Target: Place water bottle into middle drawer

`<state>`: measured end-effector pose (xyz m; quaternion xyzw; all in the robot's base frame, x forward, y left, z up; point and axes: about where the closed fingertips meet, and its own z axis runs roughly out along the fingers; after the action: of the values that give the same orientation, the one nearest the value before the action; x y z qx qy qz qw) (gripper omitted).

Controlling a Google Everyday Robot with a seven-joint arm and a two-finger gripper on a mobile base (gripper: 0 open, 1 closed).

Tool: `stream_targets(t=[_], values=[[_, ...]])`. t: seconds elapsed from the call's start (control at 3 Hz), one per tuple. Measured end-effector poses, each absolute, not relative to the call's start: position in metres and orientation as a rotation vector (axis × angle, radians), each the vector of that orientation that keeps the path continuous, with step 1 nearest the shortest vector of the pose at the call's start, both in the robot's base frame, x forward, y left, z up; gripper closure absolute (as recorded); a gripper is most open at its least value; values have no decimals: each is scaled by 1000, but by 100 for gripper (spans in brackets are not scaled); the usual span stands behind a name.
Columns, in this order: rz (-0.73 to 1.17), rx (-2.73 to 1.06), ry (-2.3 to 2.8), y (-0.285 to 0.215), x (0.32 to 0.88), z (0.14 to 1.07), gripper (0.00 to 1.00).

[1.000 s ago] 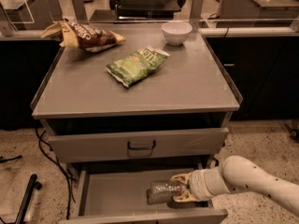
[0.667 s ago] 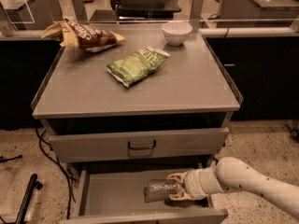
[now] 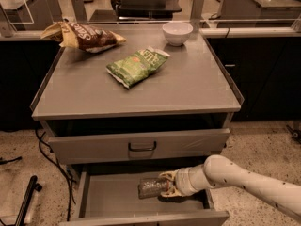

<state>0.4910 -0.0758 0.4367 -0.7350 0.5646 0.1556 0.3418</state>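
Camera view, looking down on the front of a grey cabinet (image 3: pixel 188 88).

Item 1, water bottle (image 3: pixel 151 187): clear, crinkled, lying on its side inside the middle drawer (image 3: pixel 110 197). Drawer pulled out at the foot of the cabinet. Bottle set right of centre across the cabinet's width, long axis running left to right. Resting on the drawer floor or held just above it: cannot tell.

Item 2, gripper (image 3: pixel 170 188): inside the same open drawer, toward the cabinet's right side, at the bottle's right end. Jaws drawn narrow and clasping the bottle, one finger (image 3: pixel 167 176) behind it, the other in front. White arm (image 3: pixel 244 180) reaching in low from the cabinet's right.

Item 3, drawer front (image 3: pixel 94 147) with black bar handle (image 3: pixel 142 146): directly under the cabinet top, above the open drawer.

Item 4, green chip bag (image 3: pixel 136 66): near the middle of the cabinet top, lying flat.

Item 5, brown chip bag (image 3: pixel 82 35): back left corner of the cabinet top.

Item 6, white bowl (image 3: pixel 177 33): back edge of the cabinet top, right of centre, upright.

Item 7, black cables (image 3: pixel 47 145): on the floor, left of the cabinet.
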Motion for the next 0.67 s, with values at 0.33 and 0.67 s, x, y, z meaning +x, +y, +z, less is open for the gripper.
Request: stream_targets(t=[0.33, 0.67], values=[[465, -1914, 1436, -37, 501, 398, 100], [465, -1913, 1436, -37, 501, 397, 100]])
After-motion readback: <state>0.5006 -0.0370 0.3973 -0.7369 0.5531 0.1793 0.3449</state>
